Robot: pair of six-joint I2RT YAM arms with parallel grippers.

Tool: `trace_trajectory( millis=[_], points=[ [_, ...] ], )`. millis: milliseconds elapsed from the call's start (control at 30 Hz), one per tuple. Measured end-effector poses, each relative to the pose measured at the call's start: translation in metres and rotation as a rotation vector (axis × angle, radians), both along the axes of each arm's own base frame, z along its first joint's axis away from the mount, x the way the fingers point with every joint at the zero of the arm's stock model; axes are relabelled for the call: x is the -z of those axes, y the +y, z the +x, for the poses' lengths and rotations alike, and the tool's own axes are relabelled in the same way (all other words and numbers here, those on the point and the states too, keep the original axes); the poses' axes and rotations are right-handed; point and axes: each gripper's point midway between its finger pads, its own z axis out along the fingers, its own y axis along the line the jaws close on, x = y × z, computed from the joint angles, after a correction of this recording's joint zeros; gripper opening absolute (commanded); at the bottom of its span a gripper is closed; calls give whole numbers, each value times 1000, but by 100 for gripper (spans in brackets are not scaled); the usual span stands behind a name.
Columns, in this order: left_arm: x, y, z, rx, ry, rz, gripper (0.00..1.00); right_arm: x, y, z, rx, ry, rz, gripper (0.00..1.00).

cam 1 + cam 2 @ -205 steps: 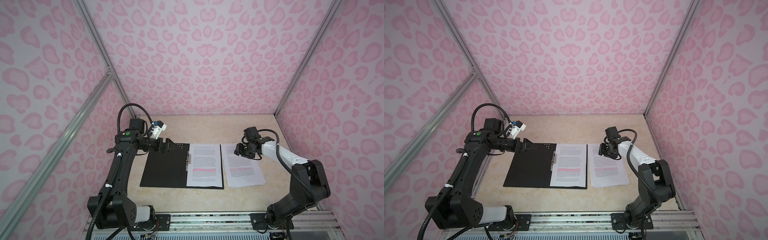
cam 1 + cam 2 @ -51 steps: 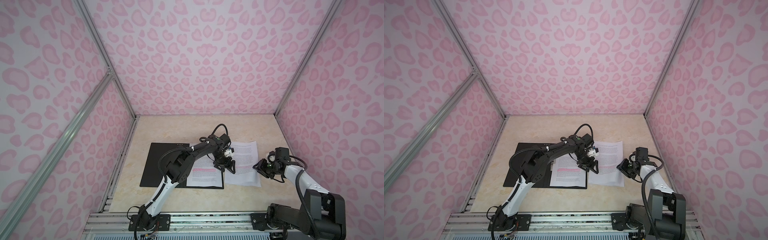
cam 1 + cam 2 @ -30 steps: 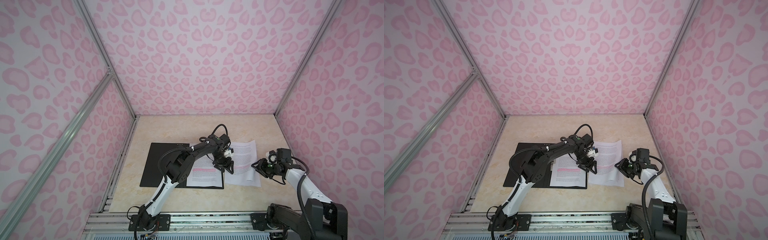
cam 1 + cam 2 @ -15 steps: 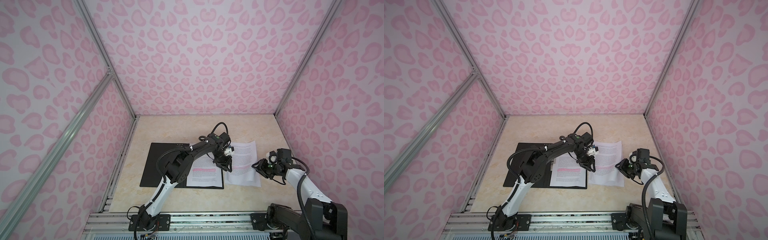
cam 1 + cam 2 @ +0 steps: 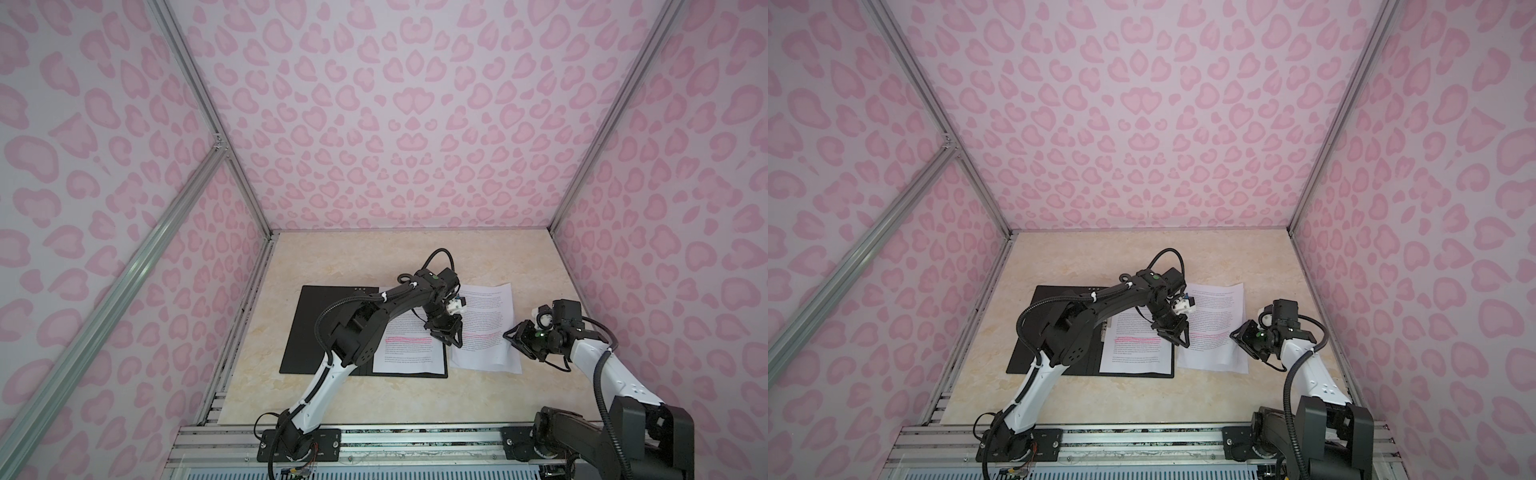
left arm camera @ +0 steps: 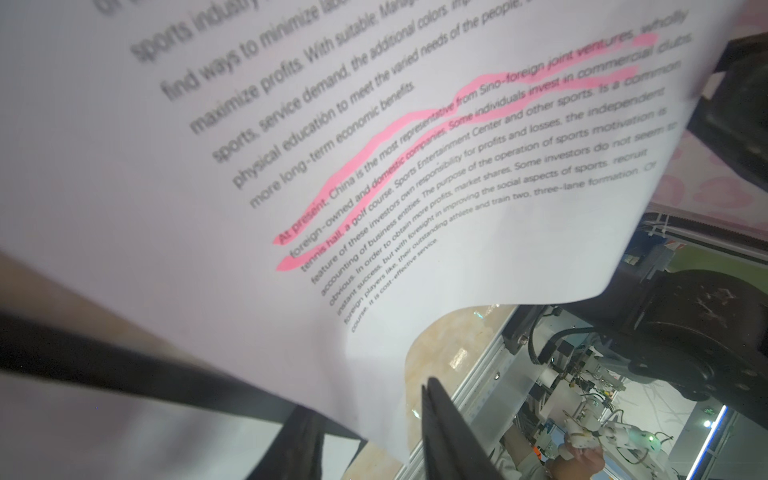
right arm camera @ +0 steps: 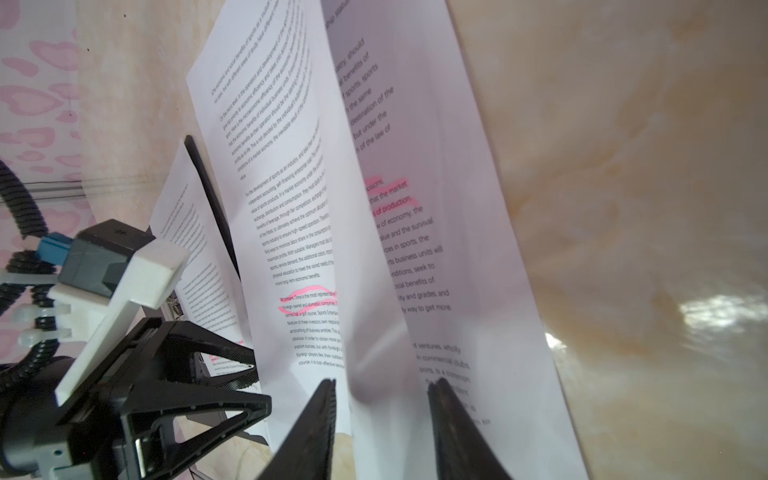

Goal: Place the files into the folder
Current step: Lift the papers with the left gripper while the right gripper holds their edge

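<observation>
The folder (image 5: 328, 328) lies open on the table (image 5: 332, 266) with its black inside up. That leaves its right half free to take paper, and one sheet (image 5: 409, 353) is already there. The other files (image 5: 486, 316) lie on the table just right of the folder, so they only need a short slide left.

I have a gripper at each side edge of that loose pile so that one sheet can be carried flat rather than dragged by a corner. The right gripper (image 5: 513, 340) sits at the pile's right edge. In its wrist view the jaws are narrow, with a hump of the top sheet (image 7: 291, 187) bowed between them. I read that as a pinch, because this sheet stands clear of the lower sheet (image 7: 436, 249), which stays flat on the table.

The left gripper (image 5: 449, 337) reaches across the folder to the pile's left edge. Its jaws are also narrow, and the top sheet's edge runs between them. I can't tell whether they bite or merely straddle it.

My judgement is that I'm separating one sheet before moving it. The paper is limp and already curls at the near corner, so it may buckle or slip if the two sides move unevenly.
</observation>
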Motion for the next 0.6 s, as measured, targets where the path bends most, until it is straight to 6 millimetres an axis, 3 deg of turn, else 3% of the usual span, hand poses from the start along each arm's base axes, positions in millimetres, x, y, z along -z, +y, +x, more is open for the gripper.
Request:
trace_trajectory(
  millis=[267, 367, 600],
  points=[
    [2, 1, -1, 3, -6, 9, 19, 1, 0, 0, 0, -1, 0, 41],
    [3, 1, -2, 7, -12, 14, 4, 1, 0, -1, 0, 1, 0, 40],
    [-10, 4, 2, 12, -63, 17, 4, 1, 0, -1, 0, -2, 0, 40]
  ],
)
